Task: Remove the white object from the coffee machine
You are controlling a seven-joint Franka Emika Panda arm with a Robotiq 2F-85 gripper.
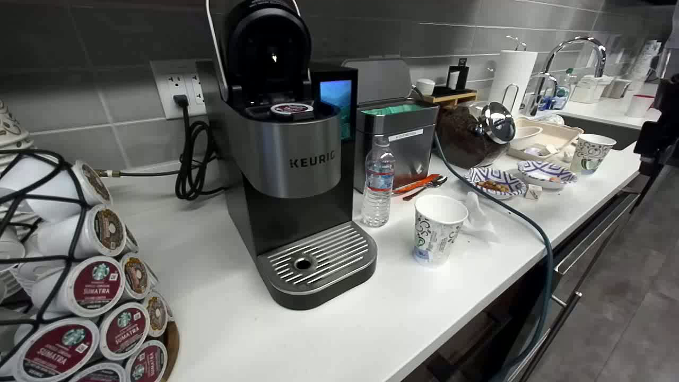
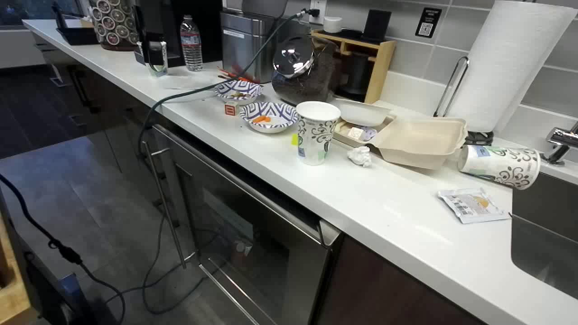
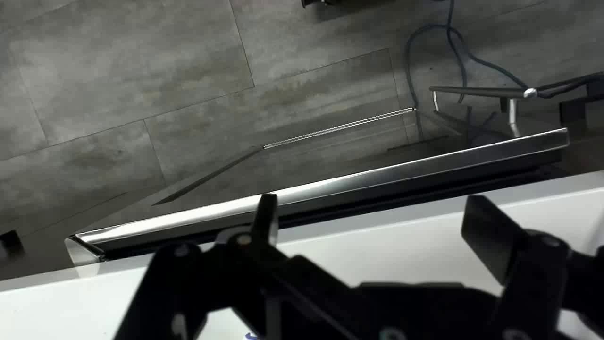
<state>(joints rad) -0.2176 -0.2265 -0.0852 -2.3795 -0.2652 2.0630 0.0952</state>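
The coffee machine stands on the counter in an exterior view with its rounded black lid raised. A pod with a white rim and a maroon label sits in the open top. The machine's dark body shows partly at the upper left in an exterior view; the pod cannot be seen there. My gripper is open and empty, its fingers wide apart above the counter's front edge in the wrist view. A dark part of the arm or gripper shows at the right edge in an exterior view, far from the machine.
A wire rack of pods stands beside the machine. A water bottle and paper cup stand on its other side. A teal cord crosses the counter. Bowls and another cup stand farther along. An appliance door is slightly ajar.
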